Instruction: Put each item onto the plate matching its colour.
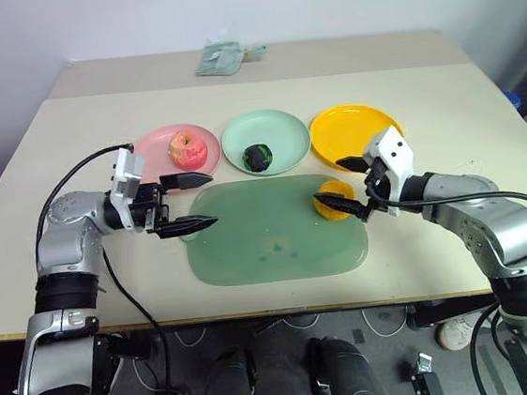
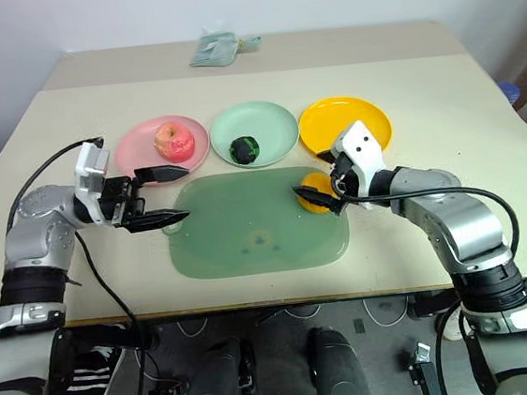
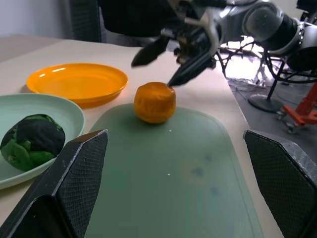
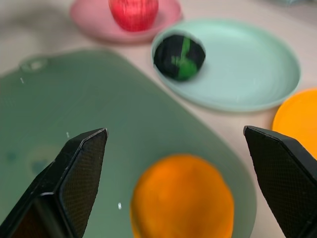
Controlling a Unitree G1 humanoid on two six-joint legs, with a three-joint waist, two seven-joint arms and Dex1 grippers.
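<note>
I see three plates in a row across the middle of the table (image 1: pixel 33 156): the pink plate (image 1: pixel 150 148) at centre left with the apple (image 1: pixel 187 150) on it, the green plate (image 1: pixel 280 130) at centre with the green ball (image 1: pixel 258 156) on it, and the yellow plate (image 1: pixel 355 126) at centre right, bare. The orange fruit (image 1: pixel 335 197) sits on the right edge of the green mat (image 1: pixel 272 234), just below the yellow plate. My right gripper (image 1: pixel 344 186) is spread wide, its jaws straddling the orange fruit without closing on it; whether a fingertip touches the fruit I cannot tell. My left gripper (image 1: pixel 193 201) is also spread wide and holds nothing; it hangs at the mat's left edge, just below the pink plate, well apart from the fruit. A folded green packet (image 1: pixel 221 58) lies at the upper centre of the frame, near the table's far edge. Nothing lies between the orange fruit and the yellow plate.
</note>
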